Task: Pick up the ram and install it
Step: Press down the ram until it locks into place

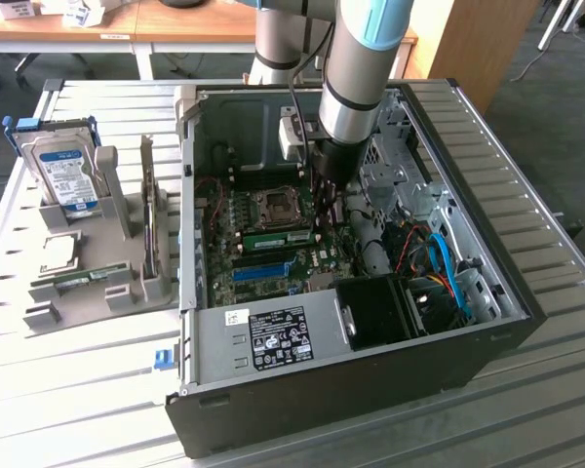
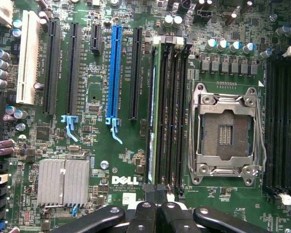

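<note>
Arm enters from the top of the exterior view and drops steeply into the open computer case [image 1: 487,322], which lies on its side on the slatted table [image 1: 78,390]. Wrist points straight down at the motherboard [image 2: 97,160]. The tool [image 1: 329,200] hangs over the board, between the empty processor socket [image 1: 275,203] and the drive cage on the exterior view's right.

Tool [image 2: 156,206] clenched, fingers together, nothing between them. Its tips sit just off the end of the memory slot bank.

The ram [image 2: 152,121] stands seated on edge in the slot of that bank nearest the blue slot strip [image 2: 114,68], beside three empty black slots. In the exterior view it reads as a green stick [image 1: 278,237] just below the socket.

Hard to make out: whether the slot latches have closed on the stick. The arm's lower end hides part of the board behind it. Wrist frame cuts off the finger bases.
</note>
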Motion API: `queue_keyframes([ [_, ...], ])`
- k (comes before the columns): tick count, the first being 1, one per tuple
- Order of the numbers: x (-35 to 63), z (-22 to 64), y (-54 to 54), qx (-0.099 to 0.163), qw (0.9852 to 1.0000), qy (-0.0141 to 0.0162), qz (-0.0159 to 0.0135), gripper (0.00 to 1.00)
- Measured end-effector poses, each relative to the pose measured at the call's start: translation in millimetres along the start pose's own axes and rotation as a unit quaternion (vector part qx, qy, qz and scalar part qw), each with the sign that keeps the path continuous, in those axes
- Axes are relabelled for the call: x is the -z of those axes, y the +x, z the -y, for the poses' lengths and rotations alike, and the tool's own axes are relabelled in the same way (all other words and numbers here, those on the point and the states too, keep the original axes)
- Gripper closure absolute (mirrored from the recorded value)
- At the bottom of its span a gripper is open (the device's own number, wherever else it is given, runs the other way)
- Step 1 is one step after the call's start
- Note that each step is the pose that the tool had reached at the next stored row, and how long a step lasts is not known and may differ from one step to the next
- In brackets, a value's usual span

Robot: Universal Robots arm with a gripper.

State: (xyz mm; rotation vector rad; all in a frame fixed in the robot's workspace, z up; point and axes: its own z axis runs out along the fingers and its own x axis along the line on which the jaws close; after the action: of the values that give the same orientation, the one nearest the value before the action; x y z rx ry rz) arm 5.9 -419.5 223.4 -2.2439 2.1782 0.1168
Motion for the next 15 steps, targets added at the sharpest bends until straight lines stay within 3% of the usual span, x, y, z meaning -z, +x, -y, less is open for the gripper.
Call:
queue_keyframes([
  [15, -1.8, 0.1, 0.1, 0.0, 1.0, -0.0001, -0.0001, 0.89],
])
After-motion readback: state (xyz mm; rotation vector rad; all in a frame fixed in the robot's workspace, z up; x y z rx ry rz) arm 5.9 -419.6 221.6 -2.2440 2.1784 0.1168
